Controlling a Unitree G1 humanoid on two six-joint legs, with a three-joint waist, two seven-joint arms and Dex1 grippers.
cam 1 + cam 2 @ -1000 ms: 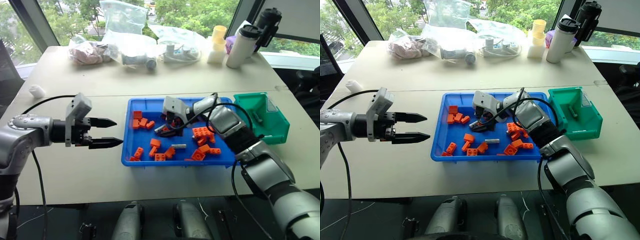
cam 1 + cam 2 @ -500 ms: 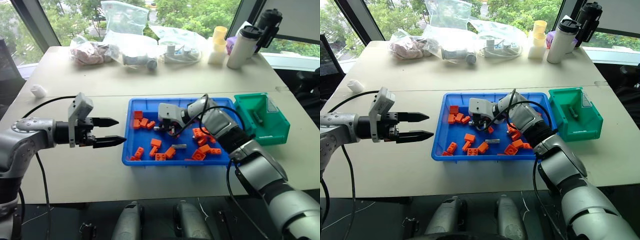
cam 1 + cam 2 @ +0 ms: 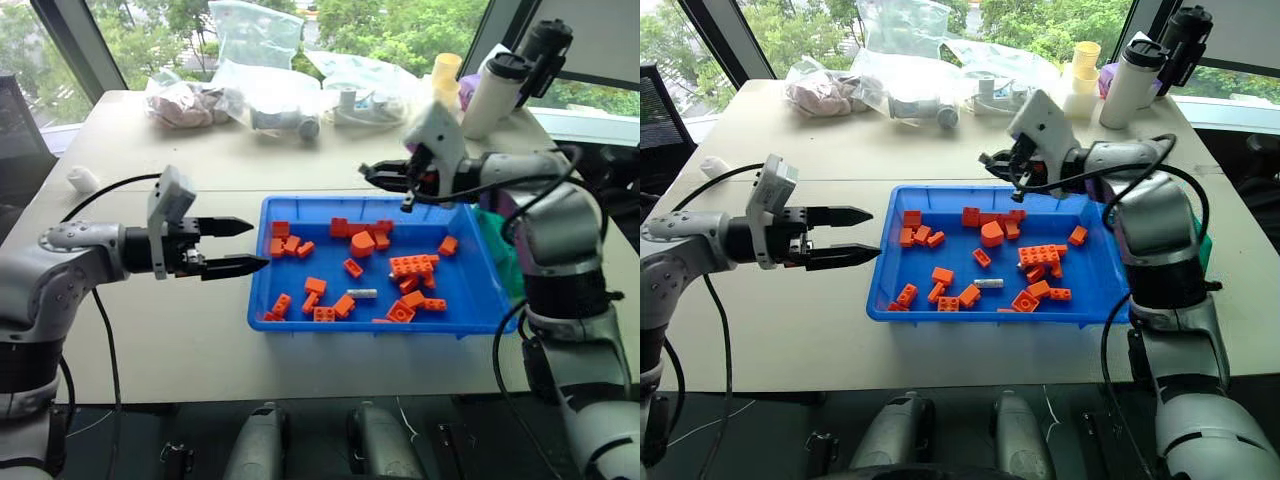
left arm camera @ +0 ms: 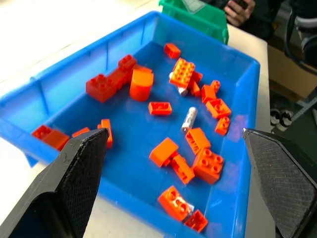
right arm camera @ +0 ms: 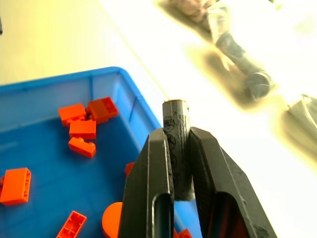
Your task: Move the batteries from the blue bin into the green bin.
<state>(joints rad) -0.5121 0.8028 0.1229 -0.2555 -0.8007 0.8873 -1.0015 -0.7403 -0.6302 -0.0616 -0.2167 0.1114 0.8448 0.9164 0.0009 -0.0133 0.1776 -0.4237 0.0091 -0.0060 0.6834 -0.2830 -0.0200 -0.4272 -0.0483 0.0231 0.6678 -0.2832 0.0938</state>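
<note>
Right gripper (image 5: 181,163), jaws clamped on a battery (image 5: 177,144) whose long axis runs along the fingers, hangs raised over the far rim of the blue bin (image 3: 300,300), pointing left. Another battery (image 3: 361,293) lies level among orange bricks (image 3: 407,266). Left gripper (image 3: 240,246), jaws parted, points toward the bin.

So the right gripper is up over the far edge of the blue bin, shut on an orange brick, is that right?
Not quite. The right gripper is shut on a battery, a grey metal cylinder, not an orange brick; the right wrist view shows it clamped between the fingers. The rest holds: it is raised over the far edge of the blue bin.
</note>
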